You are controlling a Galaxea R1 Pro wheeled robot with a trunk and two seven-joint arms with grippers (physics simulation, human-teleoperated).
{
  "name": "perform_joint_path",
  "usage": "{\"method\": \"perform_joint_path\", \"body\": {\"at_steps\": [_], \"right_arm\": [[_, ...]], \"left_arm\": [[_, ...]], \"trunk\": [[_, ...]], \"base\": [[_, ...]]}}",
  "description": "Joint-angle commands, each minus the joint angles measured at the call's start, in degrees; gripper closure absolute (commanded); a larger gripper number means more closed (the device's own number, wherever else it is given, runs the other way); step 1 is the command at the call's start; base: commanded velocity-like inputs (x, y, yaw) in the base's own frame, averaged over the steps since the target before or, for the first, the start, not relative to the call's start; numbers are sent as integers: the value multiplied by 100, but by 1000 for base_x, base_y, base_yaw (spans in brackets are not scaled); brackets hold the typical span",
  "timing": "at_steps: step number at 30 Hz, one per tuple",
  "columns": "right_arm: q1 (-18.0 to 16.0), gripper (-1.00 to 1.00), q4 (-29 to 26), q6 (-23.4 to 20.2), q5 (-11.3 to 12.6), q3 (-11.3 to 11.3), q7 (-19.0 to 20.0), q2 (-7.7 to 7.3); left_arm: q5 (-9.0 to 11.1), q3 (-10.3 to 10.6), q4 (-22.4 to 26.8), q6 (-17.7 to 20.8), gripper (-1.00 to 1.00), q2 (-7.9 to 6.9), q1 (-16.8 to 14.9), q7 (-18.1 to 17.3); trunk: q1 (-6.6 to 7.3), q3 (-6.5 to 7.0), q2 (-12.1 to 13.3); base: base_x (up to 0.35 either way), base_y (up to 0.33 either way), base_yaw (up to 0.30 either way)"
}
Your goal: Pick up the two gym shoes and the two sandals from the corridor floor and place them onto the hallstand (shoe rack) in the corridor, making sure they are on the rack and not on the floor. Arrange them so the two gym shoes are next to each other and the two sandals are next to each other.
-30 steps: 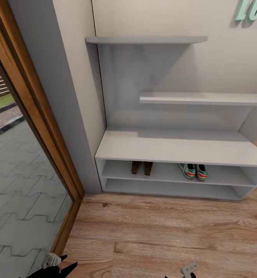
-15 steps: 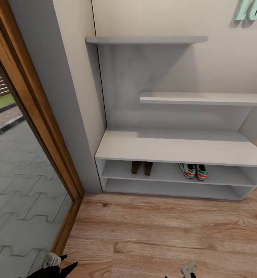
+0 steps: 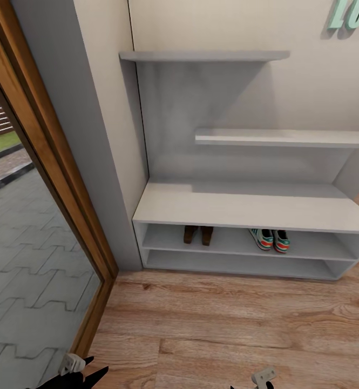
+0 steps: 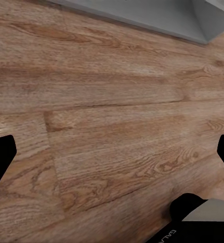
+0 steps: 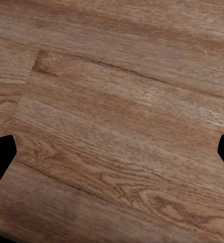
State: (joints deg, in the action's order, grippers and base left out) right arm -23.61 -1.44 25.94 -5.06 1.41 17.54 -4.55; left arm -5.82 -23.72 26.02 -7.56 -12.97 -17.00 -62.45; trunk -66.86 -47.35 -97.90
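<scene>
Head view, centre of frame: the hallstand [image 3: 244, 208] is seen against the cream wall, its flat bench top bare, with two staggered grey shelves above. On its upper open tier the two sandals [image 3: 198, 234] are set side by side, just right of centre in the frame. The two gym shoes [image 3: 270, 239] are set side by side on the same tier, right of centre. The two pairs are well apart from each other; within each pair the shoes are touching or just beside one another. No shoe is seen on the corridor floor [image 3: 228, 329], which runs across the lower part of the frame. At frame left, a wooden door frame [image 3: 49, 178] and grey paving [image 3: 22, 270] beyond it are noted.

Left gripper [image 4: 112, 152]: in the wrist view the dark fingertips [image 4: 1, 154] are seen at the opposite side edges of the frame, spread wide, with only floor planks between them. Nothing is held.

Right gripper [image 5: 112, 154]: the same spread is recorded, fingers wide apart over bare planks, nothing held.

Step judged: placement appears complete, with both pairs on the rack and grouped as required. Next move judged: no further grasp is called for; at most the arms are to be kept clear of the rack and the arrangement confirmed.
</scene>
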Motion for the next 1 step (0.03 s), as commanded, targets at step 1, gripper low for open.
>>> {"method": "perform_joint_path", "body": {"at_steps": [1], "right_arm": [[-3, -100, 3, 26, -48, 8, -14, -2]], "left_arm": [[-60, -42, -1, -53, -100, 5, -5, -21]], "trunk": [[1, -4, -2]], "base": [[0, 0, 0]]}}
